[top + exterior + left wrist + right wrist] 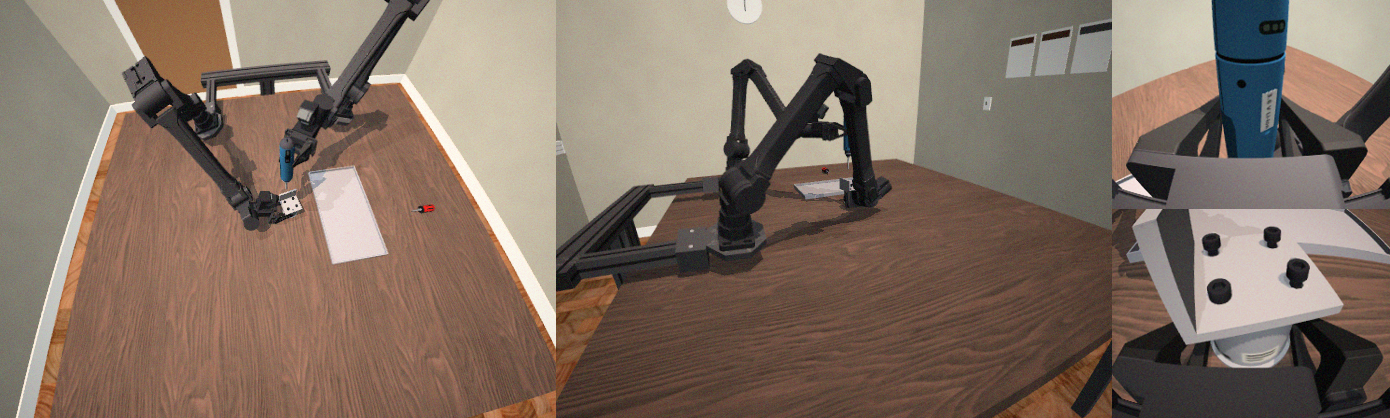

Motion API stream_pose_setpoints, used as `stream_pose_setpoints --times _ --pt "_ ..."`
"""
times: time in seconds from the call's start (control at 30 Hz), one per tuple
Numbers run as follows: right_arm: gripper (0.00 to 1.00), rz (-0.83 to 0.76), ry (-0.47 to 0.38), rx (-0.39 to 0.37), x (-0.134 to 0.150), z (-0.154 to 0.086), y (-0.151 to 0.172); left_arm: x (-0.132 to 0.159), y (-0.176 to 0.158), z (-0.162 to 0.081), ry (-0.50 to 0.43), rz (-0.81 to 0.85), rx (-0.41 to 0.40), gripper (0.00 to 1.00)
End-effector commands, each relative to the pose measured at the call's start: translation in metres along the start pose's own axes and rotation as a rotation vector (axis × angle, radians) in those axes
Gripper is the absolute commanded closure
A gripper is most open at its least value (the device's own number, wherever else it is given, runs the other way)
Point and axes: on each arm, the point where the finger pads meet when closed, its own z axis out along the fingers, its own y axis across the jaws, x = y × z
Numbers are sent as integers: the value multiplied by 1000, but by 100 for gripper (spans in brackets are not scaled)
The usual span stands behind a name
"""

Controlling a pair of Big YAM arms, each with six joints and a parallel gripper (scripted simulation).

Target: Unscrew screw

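The joint module (1251, 350), a white cylinder, stands on the table with a white bracket (291, 204) (1261, 302) on top. Several black screws stick up from the bracket; the near-left screw (1218, 290) seems to sit lowest. My right gripper (276, 210) (1250, 312) is shut on the joint module's body. My left gripper (294, 148) (1250, 102) is shut on the blue electric screwdriver (286, 160) (845, 144) (1249, 89) and holds it upright. Its tip hangs a little above the bracket's far edge.
A shallow grey tray (350, 250) (816, 190) lies just right of the module. A small red screwdriver (425, 208) (825, 170) lies further right. A black frame (265, 72) (606, 235) stands at the table's back edge.
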Motion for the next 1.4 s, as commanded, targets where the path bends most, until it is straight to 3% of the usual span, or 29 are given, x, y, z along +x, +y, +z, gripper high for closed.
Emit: stream_pose_setpoints --times 0.0,1.37 --pt "41 -23 -9 14 -9 0 -11 -45 10 20 -92 1 -20 58" --pt "41 -23 -9 14 -9 0 -11 -46 10 27 -88 -2 -20 58"
